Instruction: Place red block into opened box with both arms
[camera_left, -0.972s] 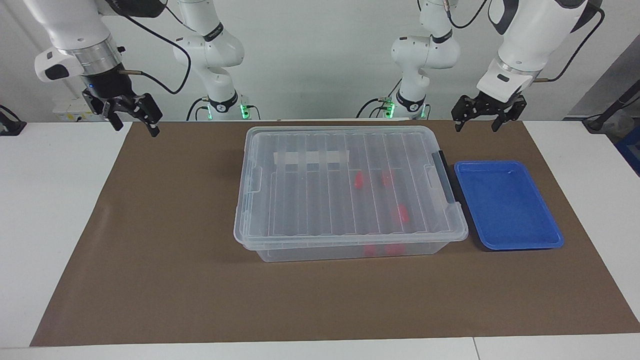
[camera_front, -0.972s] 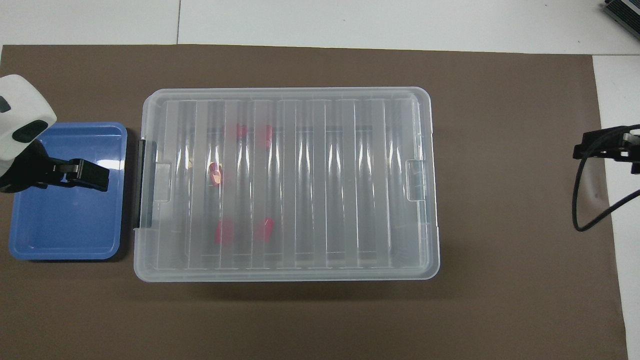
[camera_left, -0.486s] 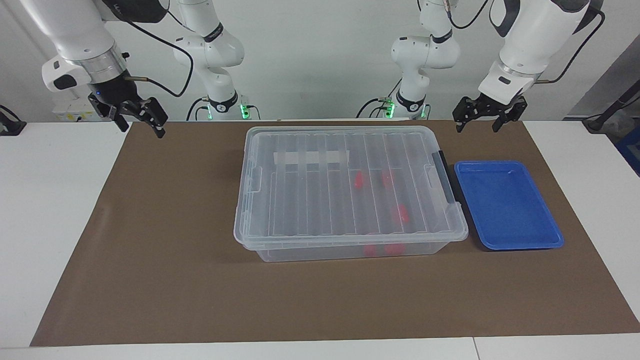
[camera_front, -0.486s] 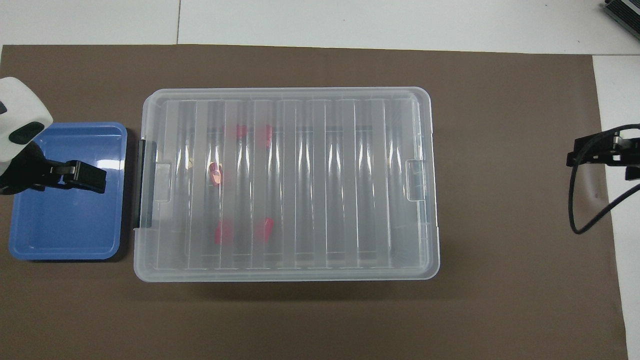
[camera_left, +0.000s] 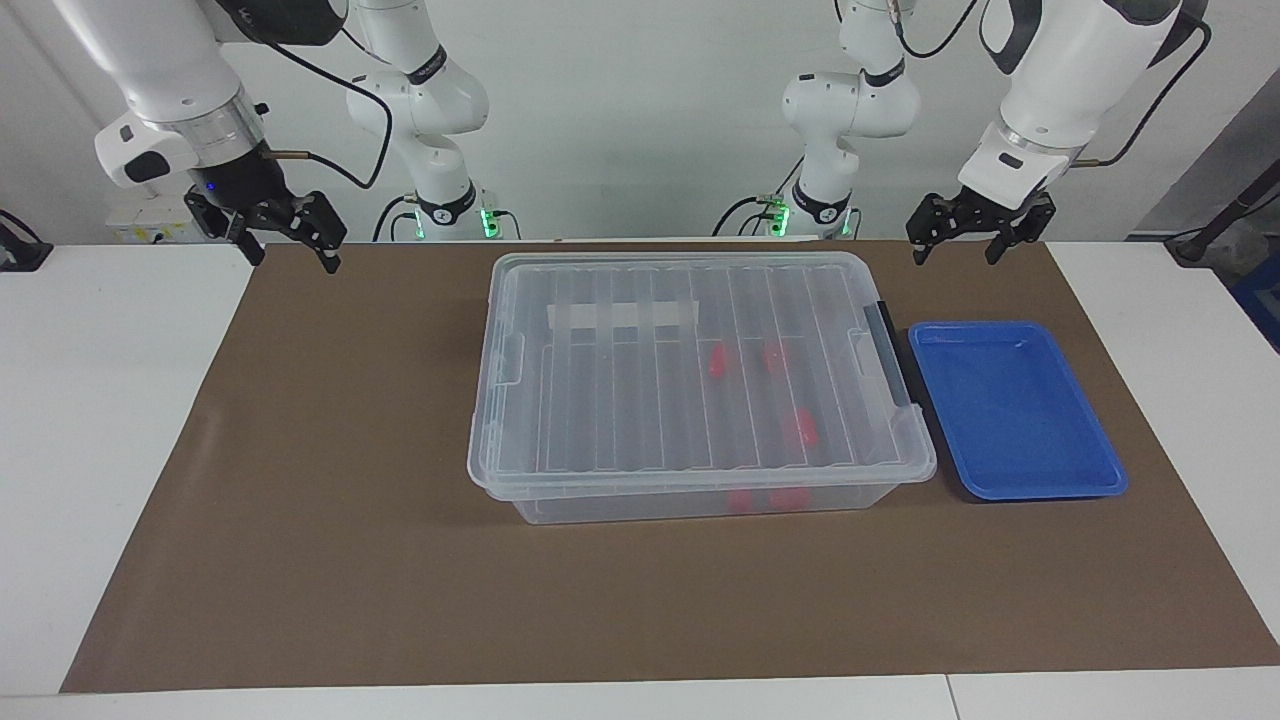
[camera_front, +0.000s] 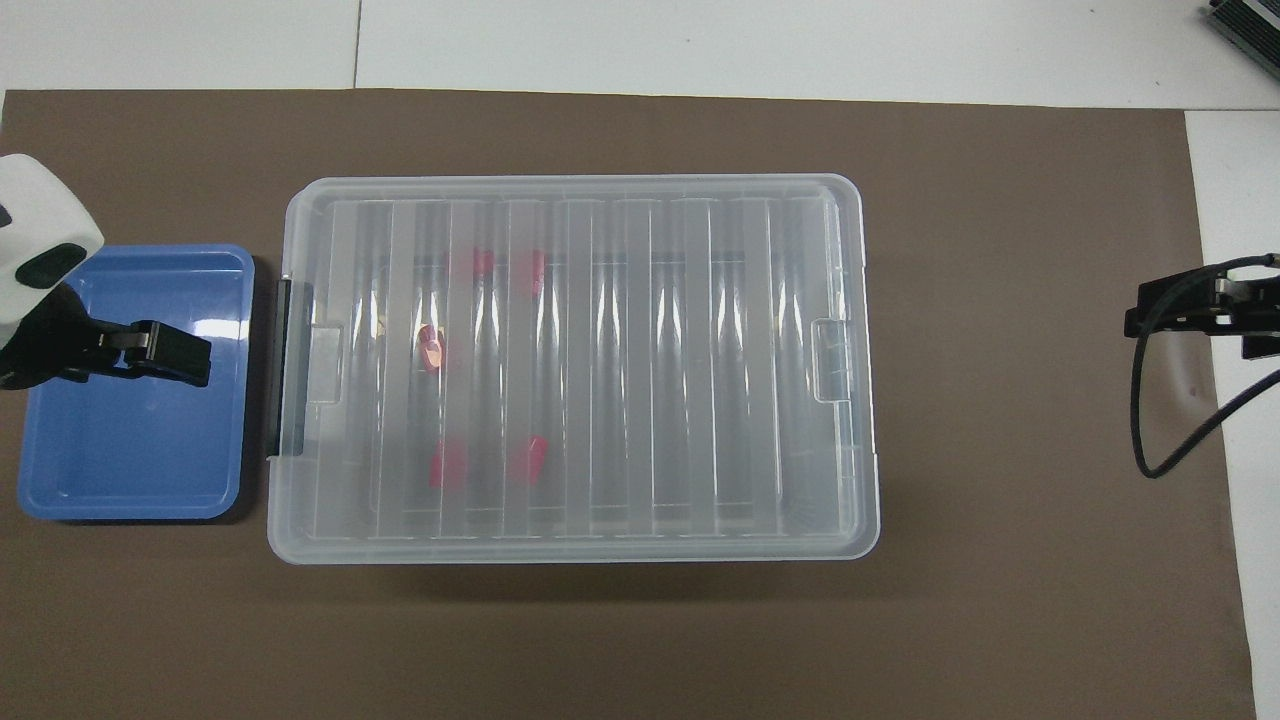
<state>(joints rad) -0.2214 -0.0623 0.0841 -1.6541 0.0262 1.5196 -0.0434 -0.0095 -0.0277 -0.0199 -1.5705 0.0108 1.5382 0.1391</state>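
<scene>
Grippers are hanging spread and empty, operator: left gripper (camera_left: 962, 243) over the blue tray (camera_left: 1015, 410), right gripper (camera_left: 290, 243) over the mat (camera_left: 300, 480), box (camera_left: 690, 375) lidded.

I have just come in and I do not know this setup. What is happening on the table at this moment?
Nothing is being handled yet. Both arms hang in the air with open, empty grippers: the left gripper over the blue tray, the right gripper over the edge of the brown mat at the right arm's end. The clear box sits in the middle with its lid on, and several red blocks lie inside. The tray beside it is empty.
</scene>
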